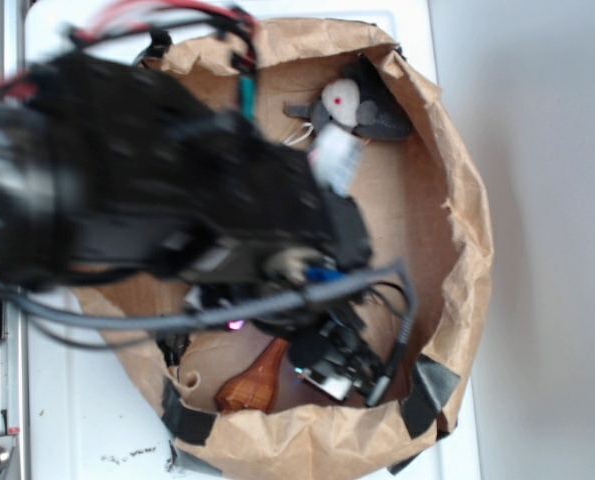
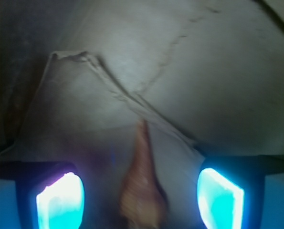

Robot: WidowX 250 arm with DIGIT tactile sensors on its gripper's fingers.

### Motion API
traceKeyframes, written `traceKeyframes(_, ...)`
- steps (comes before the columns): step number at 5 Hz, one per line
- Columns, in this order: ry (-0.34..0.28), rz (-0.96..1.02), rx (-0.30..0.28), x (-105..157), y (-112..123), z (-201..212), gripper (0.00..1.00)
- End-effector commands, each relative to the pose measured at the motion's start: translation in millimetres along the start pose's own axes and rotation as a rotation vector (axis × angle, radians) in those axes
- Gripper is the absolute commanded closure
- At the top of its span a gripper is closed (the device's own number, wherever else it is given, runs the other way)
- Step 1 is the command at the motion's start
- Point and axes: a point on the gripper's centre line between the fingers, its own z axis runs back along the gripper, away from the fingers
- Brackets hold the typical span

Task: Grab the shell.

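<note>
Shell (image 2: pixel 141 191) lies between spread fingers (image 2: pixel 60 202); plush toy (image 1: pixel 352 108) well apart.

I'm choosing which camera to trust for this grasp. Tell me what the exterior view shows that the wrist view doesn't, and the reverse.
Only the exterior view shows the grey plush toy and the crumpled paper bag's rim. Only the wrist view shows the glowing fingers standing apart on either side of the shell, its tip pointing away. Both show the shell and the gripper at it.

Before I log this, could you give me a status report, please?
Tool open, straddling glossy orange-brown cone shell. Not gripped yet. Shell between.
</note>
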Motion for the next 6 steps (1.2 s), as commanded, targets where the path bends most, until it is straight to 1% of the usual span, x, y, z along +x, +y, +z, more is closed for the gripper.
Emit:
traceKeyframes(1, 0.018, -0.117, -0.019, -24.5, 1.5, -6.5, 0.00)
traceKeyframes(2, 0.025, -0.150, -0.018, -39.8, 10.4, -4.2, 0.00)
traceKeyframes(3, -0.001, -0.142, -0.032, -48.7, 16.5, -9.9, 0.00)
traceKeyframes(4, 0.024, -0.132, -0.060, -52.1, 13.5, -23.9, 0.00)
traceKeyframes(5, 0.038, -0.120, -0.058, -53.1, 8.4, -33.7, 0.00)
traceKeyframes(6, 0.029, -0.128, -0.014, -53.5, 5.7, -48.4, 0.00)
